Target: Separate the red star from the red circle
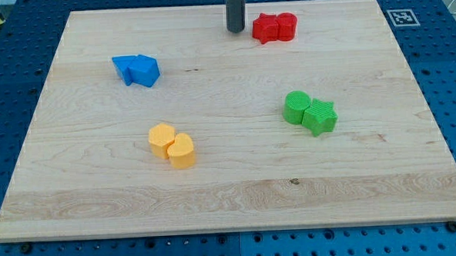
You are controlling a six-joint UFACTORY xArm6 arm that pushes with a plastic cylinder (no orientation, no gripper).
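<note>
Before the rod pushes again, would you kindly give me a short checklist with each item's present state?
1. My tip in view on the wooden board: ok.
2. Tip beside the red pair, on its view-left: ok.
3. Red star block and red circle block apart: not ok, touching.
4. Tip lined up with the seam between them: not ok.
5. Tip touching the star: no.
6. Blue, green and yellow pairs away from the tip: ok.

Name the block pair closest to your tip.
The red pair, just right of my tip at the view's top; blue, yellow and green pairs sit much farther away.
</note>
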